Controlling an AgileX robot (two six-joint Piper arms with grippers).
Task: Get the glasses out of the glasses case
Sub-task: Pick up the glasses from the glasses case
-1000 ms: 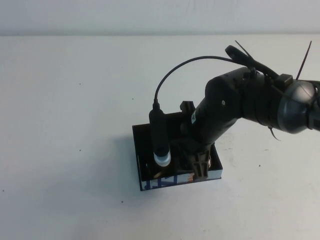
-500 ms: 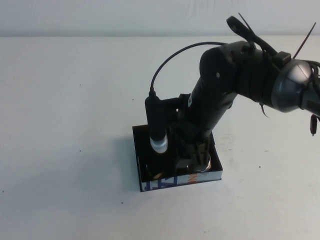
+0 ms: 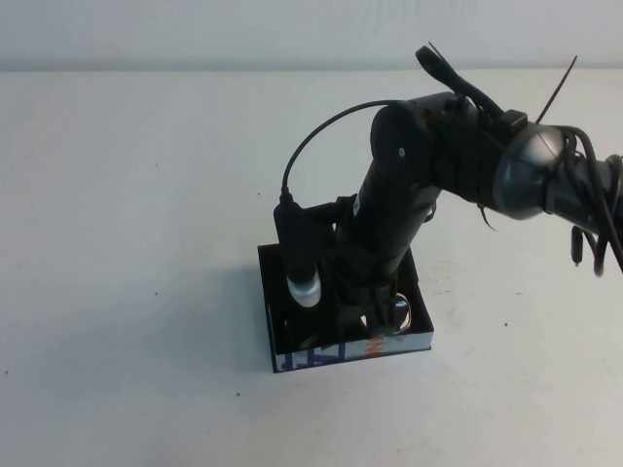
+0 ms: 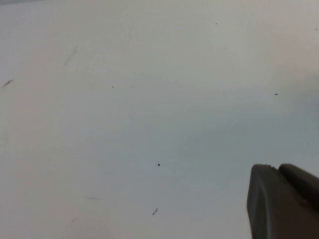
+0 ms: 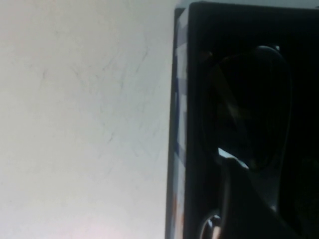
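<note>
The glasses case is a shallow black box near the table's middle, its white printed side facing me. My right gripper reaches down into it and is shut on the black glasses, whose shiny lens shows tilted by the box's right front corner. In the right wrist view a dark lens of the glasses lies inside the case, with the right gripper at its edge. My left gripper is out of the high view. It hangs shut and empty over bare white table.
The white table stretches around the case on all sides. The right arm's black cable loops above the case's far left corner. Small dark specks mark the table under the left gripper.
The right arm has swung its elbow left and back. The gripper inside the case has shifted slightly, and the glasses' shiny lens now shows further right and higher.
</note>
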